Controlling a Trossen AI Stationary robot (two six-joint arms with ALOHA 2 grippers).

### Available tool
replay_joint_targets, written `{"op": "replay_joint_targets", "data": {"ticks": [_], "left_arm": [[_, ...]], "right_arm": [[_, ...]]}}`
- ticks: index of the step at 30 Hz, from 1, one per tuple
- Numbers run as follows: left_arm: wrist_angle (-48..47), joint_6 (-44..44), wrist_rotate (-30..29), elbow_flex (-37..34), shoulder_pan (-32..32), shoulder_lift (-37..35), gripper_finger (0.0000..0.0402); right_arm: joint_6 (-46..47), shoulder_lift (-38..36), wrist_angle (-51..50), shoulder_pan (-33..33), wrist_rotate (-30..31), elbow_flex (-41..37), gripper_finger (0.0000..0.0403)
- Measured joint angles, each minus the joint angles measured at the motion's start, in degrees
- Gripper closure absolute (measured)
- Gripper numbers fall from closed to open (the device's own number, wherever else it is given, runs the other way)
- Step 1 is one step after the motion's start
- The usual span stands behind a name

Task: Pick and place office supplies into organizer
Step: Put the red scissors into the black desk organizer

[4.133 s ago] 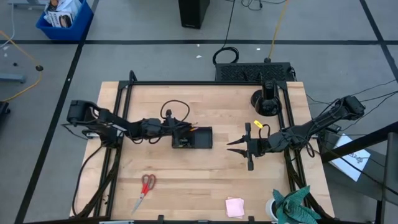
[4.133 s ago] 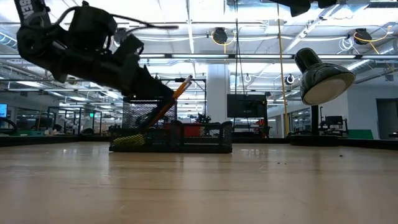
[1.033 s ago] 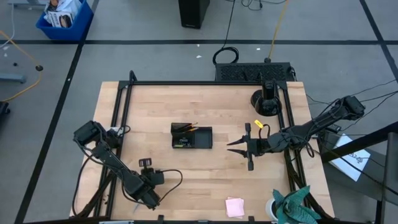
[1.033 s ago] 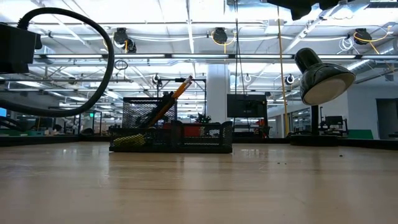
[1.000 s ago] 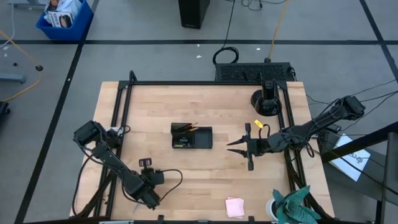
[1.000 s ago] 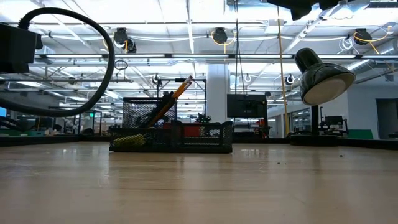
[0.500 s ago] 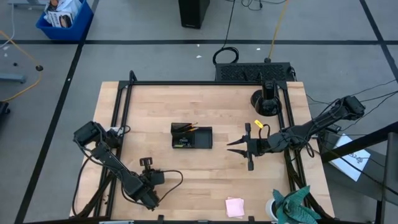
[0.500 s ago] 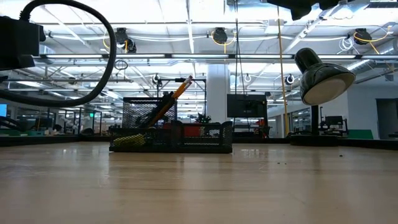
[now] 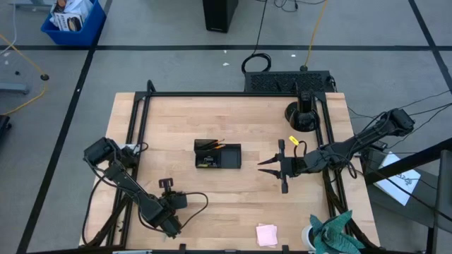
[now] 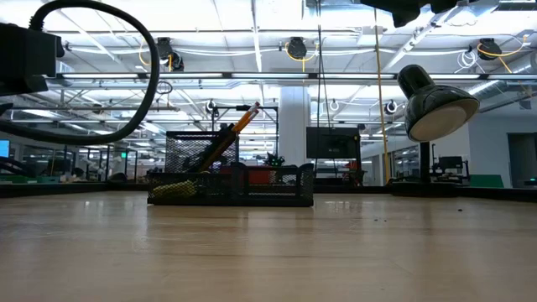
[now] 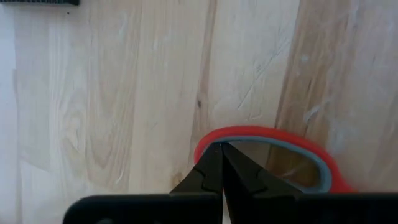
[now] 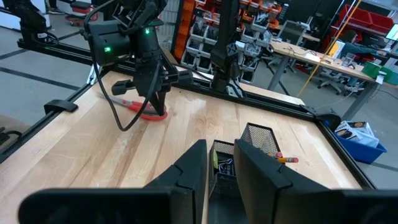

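Bare table lies open between scissors and organizer.

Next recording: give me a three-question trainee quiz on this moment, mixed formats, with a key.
1. True or false: the left gripper is shut on the scissors' red handle.
2. Multiple choice: where does the sticky pad lie? A) in the organizer B) near the table's front edge, right of centre C) under the lamp
3. Fill in: an orange pencil leans in the ____.

Key: 1 false; 2 B; 3 organizer.
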Motion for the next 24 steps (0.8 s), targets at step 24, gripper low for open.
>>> {"op": "replay_joint_targets", "data": {"ticks": [24], "left_arm": [[-1.96,2.47,4.56,4.95,0.0,-0.24,0.0241]], "right_arm": [[0.01,0.0,0.35,0.0,0.0,0.0,0.033]]}}
